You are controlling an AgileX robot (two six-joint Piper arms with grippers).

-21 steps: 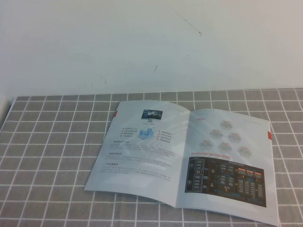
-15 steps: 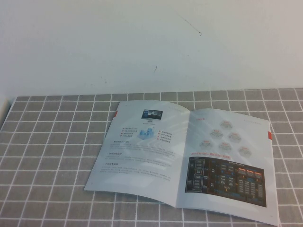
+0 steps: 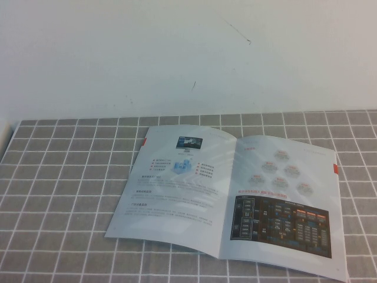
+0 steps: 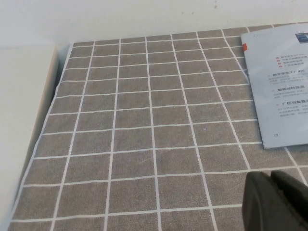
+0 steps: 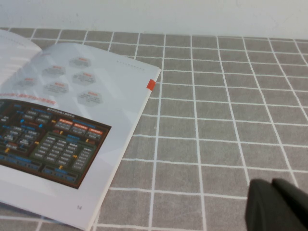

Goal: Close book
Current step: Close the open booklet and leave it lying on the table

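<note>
A thin glossy book (image 3: 227, 194) lies open and flat on the grey checked tablecloth (image 3: 65, 194), its left page carrying text and its right page a dark diagram. Neither arm shows in the high view. In the left wrist view my left gripper (image 4: 272, 179) hangs shut over bare cloth, apart from the book's left page (image 4: 284, 86). The right wrist view has my right gripper (image 5: 273, 185) shut as well, above the cloth and off to the side of the book's right page (image 5: 62, 125), which bears a small red tab (image 5: 151, 84).
A white wall (image 3: 188, 53) rises behind the table's far edge. A pale flat surface (image 4: 21, 125) borders the cloth's left edge in the left wrist view. Bare cloth (image 5: 231, 110) stretches to the right of the book.
</note>
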